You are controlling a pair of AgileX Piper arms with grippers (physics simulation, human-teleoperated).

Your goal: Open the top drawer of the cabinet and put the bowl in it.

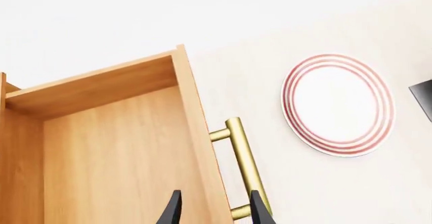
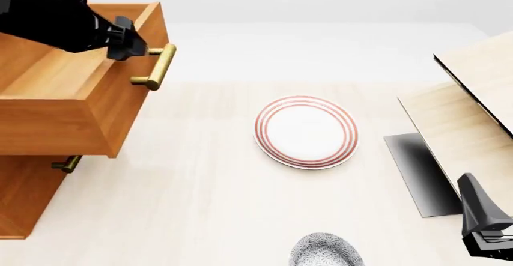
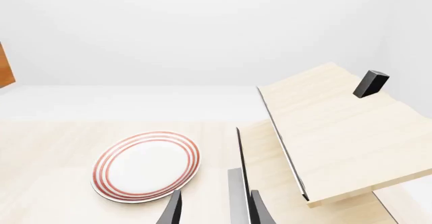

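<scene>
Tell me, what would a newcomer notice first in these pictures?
The orange-brown wooden top drawer stands pulled out at the left, with the left gripper by its brass bar handle. A flat white red-ringed plate lies mid-table, and the speckled blue-grey bowl sits at the near edge.

We see a flat white plate [image 2: 306,131] with red rings near its rim lying on the pale table [image 2: 200,206], well ahead of the right arm's fingers and off to their left, and far out to the right of the left arm's fingers. To the right of the plate stands a pale light-wood structure [image 2: 473,92] with slanted boards and dark edges, ahead of the right fingers, and a small black block [image 3: 371,83] sits on its upper board.
</scene>
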